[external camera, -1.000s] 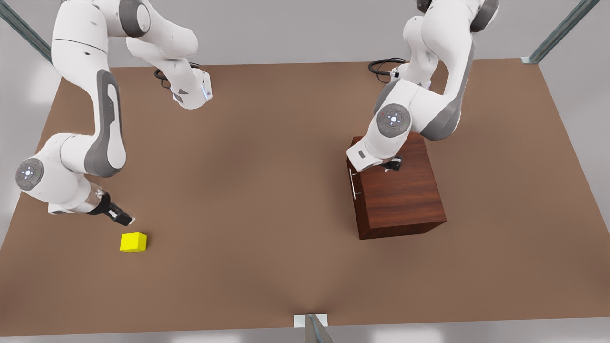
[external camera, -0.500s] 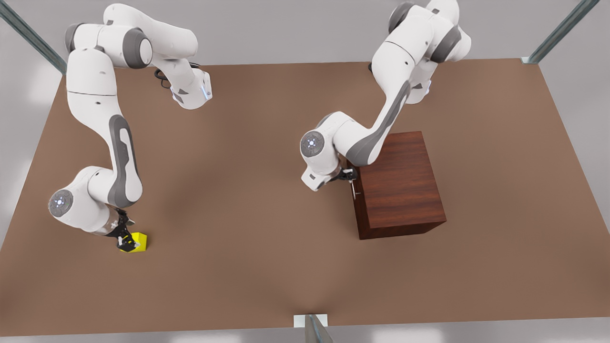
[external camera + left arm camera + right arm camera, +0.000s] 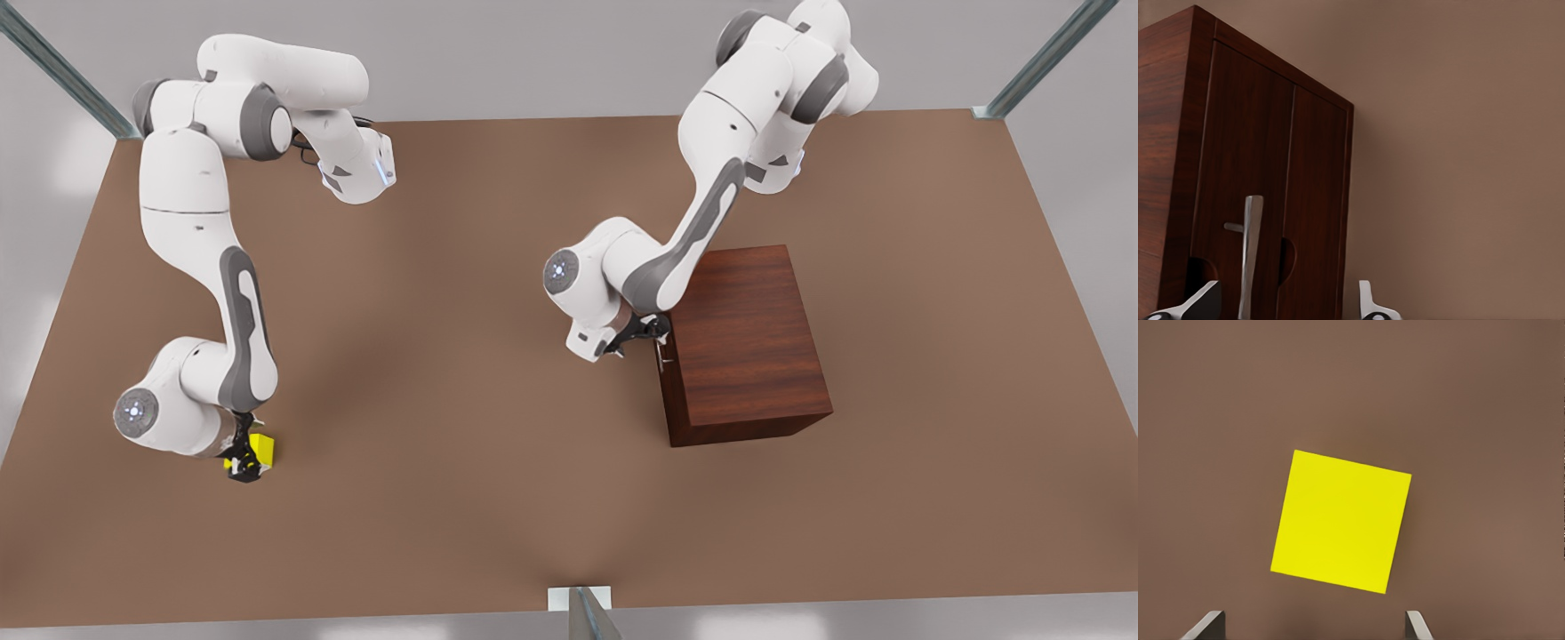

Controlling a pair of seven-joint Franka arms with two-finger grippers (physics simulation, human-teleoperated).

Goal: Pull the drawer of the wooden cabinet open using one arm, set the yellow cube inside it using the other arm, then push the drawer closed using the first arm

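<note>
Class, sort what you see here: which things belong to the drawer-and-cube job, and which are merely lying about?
Belonging to the job:
wooden cabinet
drawer, shut, handle between the open left gripper jaws
yellow cube, on the table under the open right gripper

Lying about:
black cables at the table's far edge

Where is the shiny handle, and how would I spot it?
Find the big dark wooden cabinet on the brown table. On its side toward the front view's left, by the left gripper, is the handle: a thin silver bar, the one shiny thing on the dark wood.
</note>
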